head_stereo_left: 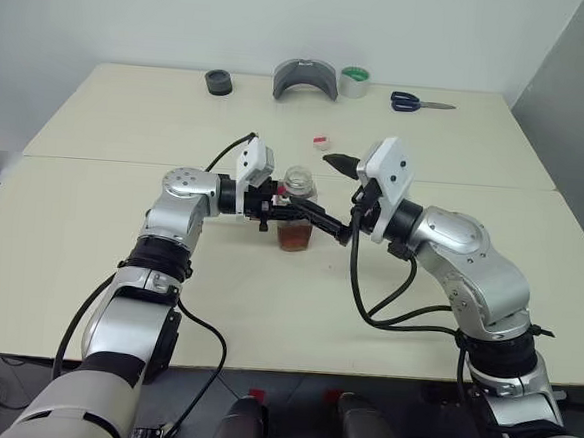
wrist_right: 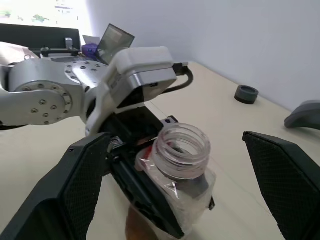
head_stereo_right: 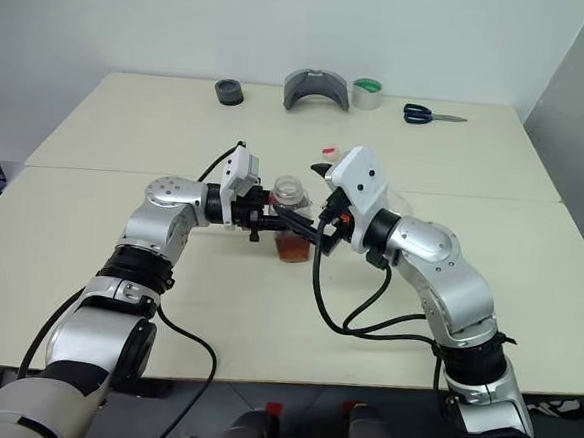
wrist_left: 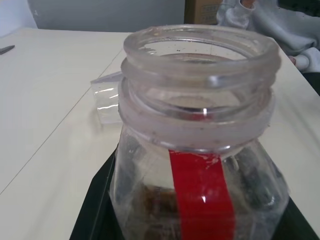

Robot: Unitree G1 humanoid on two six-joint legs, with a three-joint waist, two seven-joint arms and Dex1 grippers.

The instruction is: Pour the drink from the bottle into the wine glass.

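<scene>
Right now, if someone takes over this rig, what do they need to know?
Left claw: shut on the bottle, upright, mouth open.
Right claw: open, empty, either side of the bottle's neck.
Drink: all in the bottle's lower part.
Cap: on the table beyond the bottle.
Done: bottle gripped, cap off.
Left: all the pouring. The wine glass is on the table, just behind the right claw.

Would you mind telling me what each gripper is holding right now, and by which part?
The left gripper holds the uncapped bottle by its body, below the neck. The right gripper is open around the bottle's mouth and holds nothing.
</scene>
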